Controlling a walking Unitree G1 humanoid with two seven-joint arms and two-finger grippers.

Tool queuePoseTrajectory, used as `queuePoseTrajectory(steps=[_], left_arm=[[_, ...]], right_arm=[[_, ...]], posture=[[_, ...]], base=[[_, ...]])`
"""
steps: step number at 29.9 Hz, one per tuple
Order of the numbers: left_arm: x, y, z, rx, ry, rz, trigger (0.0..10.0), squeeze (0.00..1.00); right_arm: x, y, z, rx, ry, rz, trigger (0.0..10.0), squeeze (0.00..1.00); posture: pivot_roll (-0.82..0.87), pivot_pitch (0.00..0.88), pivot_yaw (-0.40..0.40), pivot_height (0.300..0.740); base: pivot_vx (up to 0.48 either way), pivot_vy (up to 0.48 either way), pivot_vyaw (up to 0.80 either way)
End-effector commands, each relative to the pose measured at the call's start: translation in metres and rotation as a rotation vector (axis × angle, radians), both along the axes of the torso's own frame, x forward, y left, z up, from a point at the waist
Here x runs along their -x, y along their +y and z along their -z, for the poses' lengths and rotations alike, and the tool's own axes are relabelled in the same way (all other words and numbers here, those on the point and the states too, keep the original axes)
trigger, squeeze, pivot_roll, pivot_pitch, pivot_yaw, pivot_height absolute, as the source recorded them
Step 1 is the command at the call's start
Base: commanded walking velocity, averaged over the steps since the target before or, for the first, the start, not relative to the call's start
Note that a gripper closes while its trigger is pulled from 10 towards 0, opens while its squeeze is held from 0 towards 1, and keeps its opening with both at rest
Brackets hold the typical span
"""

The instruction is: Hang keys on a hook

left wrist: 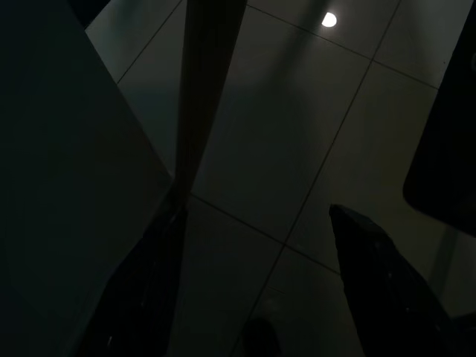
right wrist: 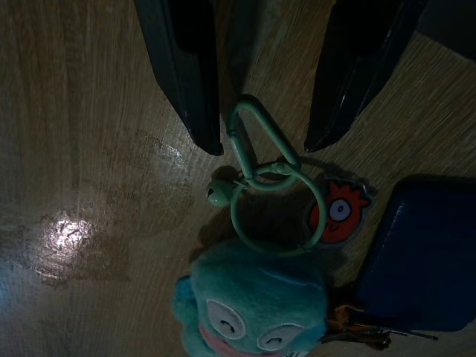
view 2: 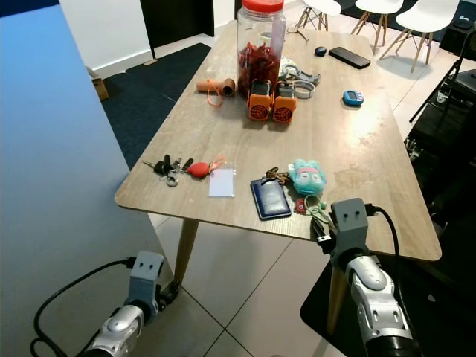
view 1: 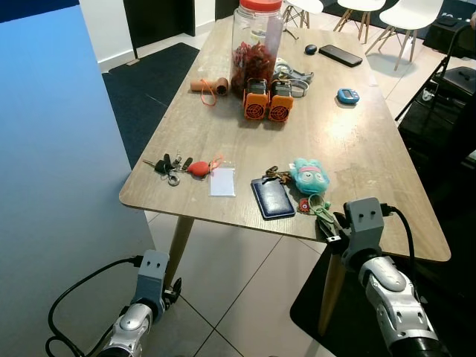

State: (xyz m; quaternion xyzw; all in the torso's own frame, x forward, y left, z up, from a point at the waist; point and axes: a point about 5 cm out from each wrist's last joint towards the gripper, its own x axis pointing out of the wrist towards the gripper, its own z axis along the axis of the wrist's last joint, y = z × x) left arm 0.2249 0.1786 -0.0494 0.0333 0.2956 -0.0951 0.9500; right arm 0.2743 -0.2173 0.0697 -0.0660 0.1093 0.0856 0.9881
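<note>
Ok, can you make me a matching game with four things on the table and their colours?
Things:
1. plush toy
2. card wallet
3. jar lid
4. two small fans

Colours:
A. orange
B. dark blue
C. teal
D. red

Pairs: 1-C, 2-B, 3-D, 4-A.

Bonus: the right gripper is down at the table top with its fingers open on either side of the green carabiner that is linked by a ring to the plush toy.
</note>
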Motion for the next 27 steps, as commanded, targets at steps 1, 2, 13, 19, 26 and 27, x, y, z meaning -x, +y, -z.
queuePoseTrajectory(steps=[1, 2, 13, 19, 26, 27], left_arm=[[0.004, 0.004, 0.003, -0.011, 0.023, 0.0, 10.0, 0.0], [0.004, 0.004, 0.003, -0.012, 0.023, 0.0, 10.0, 0.0], [0.004, 0.006, 0.003, -0.016, 0.025, -0.003, 10.0, 0.0], [0.004, 0.006, 0.003, -0.016, 0.025, -0.004, 10.0, 0.0], [0.005, 0.007, 0.003, -0.015, 0.022, -0.01, 10.0, 0.0], [0.005, 0.008, 0.003, -0.015, 0.022, -0.011, 10.0, 0.0]], right_arm=[[0.008, -0.001, 0.02, -0.005, 0.107, 0.02, 10.0, 0.0], [0.007, 0.002, 0.018, -0.009, 0.101, 0.0, 10.0, 0.0], [0.006, 0.027, 0.013, -0.031, 0.085, -0.111, 10.0, 0.0], [0.005, 0.031, 0.011, -0.032, 0.078, -0.13, 10.0, 0.0], [-0.002, 0.024, -0.007, -0.086, -0.052, -0.039, 10.0, 0.0], [-0.003, 0.016, -0.012, -0.116, -0.088, 0.026, 10.0, 0.0]], posture=[[0.05, 0.05, -0.022, 0.74], [0.05, 0.047, -0.023, 0.74], [0.05, 0.045, -0.025, 0.74], [0.06, 0.051, -0.024, 0.74], [0.06, 0.057, -0.026, 0.74], [0.06, 0.06, -0.026, 0.74]], base=[[0.0, 0.0, 0.0], [0.0, 0.0, 0.0], [0.0, 0.0, 0.0], [0.0, 0.0, 0.0], [0.0, 0.0, 0.0], [0.0, 0.0, 0.0]])
